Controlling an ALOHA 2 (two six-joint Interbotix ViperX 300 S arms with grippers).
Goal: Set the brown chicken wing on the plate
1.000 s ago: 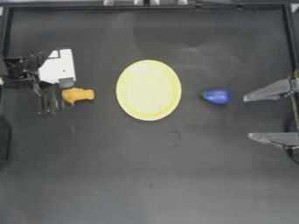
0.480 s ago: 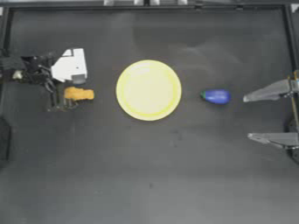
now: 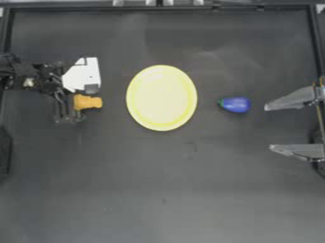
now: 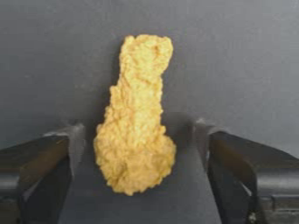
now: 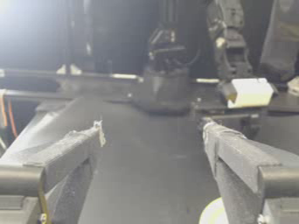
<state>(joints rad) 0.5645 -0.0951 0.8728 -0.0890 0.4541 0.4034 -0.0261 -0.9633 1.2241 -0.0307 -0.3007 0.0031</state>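
Left wrist view: left gripper [image 4: 137,175] jaws spread astride brown chicken wing [image 4: 137,127]; right gripper [image 3: 289,126] released.

Brown chicken wing [image 4: 137,127] looks rough, crumbly, matt; plate [image 3: 161,98] smooth plastic, faintly glossy; table [image 3: 190,190] dark, matt.

Dark matte table [image 3: 165,190], edged by a thin metal frame [image 3: 158,6].
Lit evenly from above, with a soft pale sheen near the far side. Beyond the far edge, seen from the right wrist camera: a low rail [image 5: 105,77], hanging cables [image 5: 166,43], bright glare in one corner.
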